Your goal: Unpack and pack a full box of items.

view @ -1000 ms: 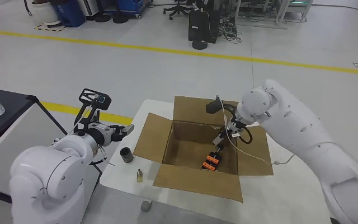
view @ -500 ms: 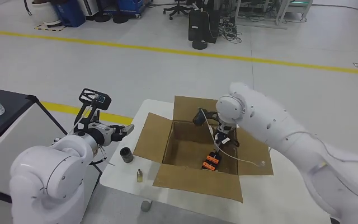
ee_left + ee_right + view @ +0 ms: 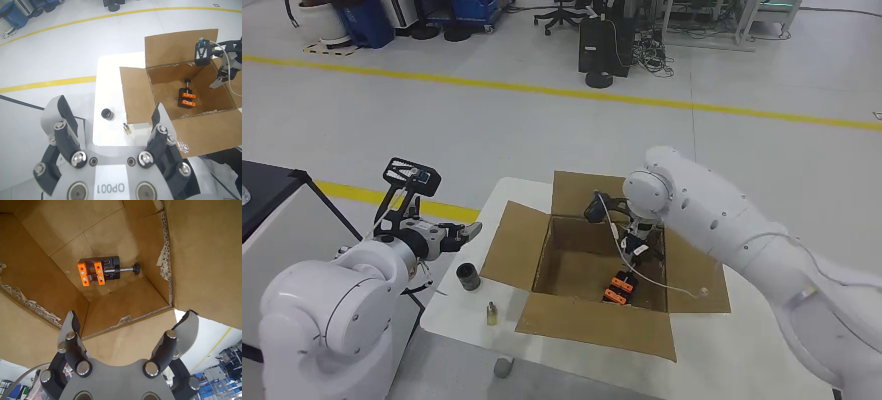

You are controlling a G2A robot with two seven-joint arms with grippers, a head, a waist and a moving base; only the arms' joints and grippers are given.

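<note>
The right gripper (image 3: 130, 314), spread and empty, hovers by the right wall of the box (image 3: 504, 240). The vise (image 3: 99, 271) lies on the box floor below it. A descent from here could snag a finger on the torn rim, or knock the vise's screw and skid it away.

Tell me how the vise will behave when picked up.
The vise looks solid metal: probably rigid and heavy for its size. It lies flat on the box floor, so rolling seems unlikely. Its screw sticks out one end, so it may tilt if gripped off-centre.
</note>
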